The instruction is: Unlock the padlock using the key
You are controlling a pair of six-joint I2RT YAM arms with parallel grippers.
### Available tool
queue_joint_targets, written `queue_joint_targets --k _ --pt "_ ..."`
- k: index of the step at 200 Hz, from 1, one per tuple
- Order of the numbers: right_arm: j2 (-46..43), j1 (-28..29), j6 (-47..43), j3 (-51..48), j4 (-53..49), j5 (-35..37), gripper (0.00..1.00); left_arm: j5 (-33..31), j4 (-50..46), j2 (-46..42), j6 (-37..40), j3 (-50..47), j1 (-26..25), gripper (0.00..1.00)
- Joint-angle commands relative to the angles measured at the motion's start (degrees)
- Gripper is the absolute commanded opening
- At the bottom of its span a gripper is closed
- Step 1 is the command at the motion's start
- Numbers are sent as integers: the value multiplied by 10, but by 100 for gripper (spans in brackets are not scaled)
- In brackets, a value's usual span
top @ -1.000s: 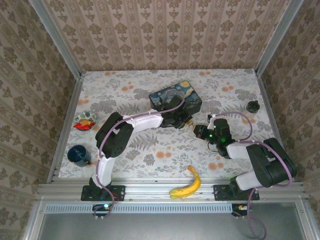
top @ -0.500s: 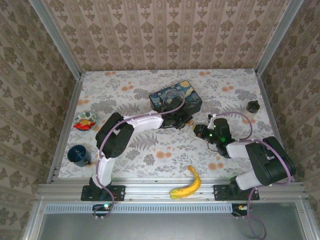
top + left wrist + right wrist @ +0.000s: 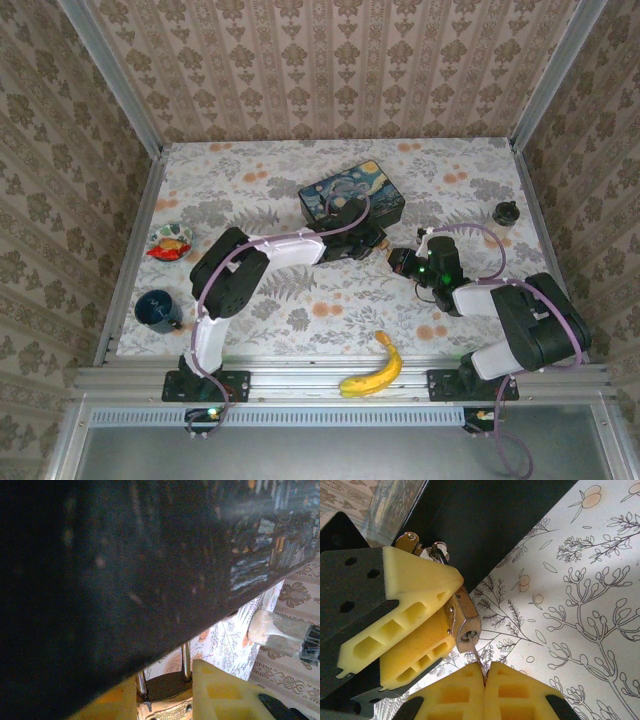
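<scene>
1. Yellow foam sits nearest the lens in the R wrist view. My right fingers (image 3: pixel 460 695) are pressed together and pinch the key (image 3: pixel 476 658); only a thin silvery sliver of blade shows betw. the tips.
2. Just past the tips, the blade runs into the keyhole in the end face of the padlock (image 3: pixel 464 622). How deep it's seated I can't tell.
3. The padlock is a small brass body clamped betw. my left fingers (image 3: pixel 415 587), over the floral table (image 3: pixel 580 580). I can't tell whether it clears the table. The keyhole end faces the R arm; the shackle (image 3: pixel 440 550) end points away, toward the dark tin (image 3: pixel 495 520).
4. The relation that matters is that the key blade and the padlock's long axis look roughly in line, both running up-left from the R tips. My read is that the next move is a twist of the R wrist about that line, w/ the L side holding the body firm. If the two axes are off, the thin blade could bend or slip in the pads.
5. In the L wrist view, the two shackle legs rise right up to the tin's dark wall. Touching or just short, I can't say. The shackle may have little room to pop.
6. From overhead, both sets of tips meet mid-table, just in front of the tin. The R arm is nearer the key end and the L arm nearer the body.
</scene>
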Motion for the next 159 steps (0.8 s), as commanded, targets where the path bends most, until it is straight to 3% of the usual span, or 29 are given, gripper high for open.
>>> queue_joint_targets --k 1,159 --pt "-6 10 -4 5 45 -9 0 67 25 -6 -56 -14 -32 0" --pt "8 7 -25 13 80 -8 0 74 27 -10 -58 -14 -34 0"
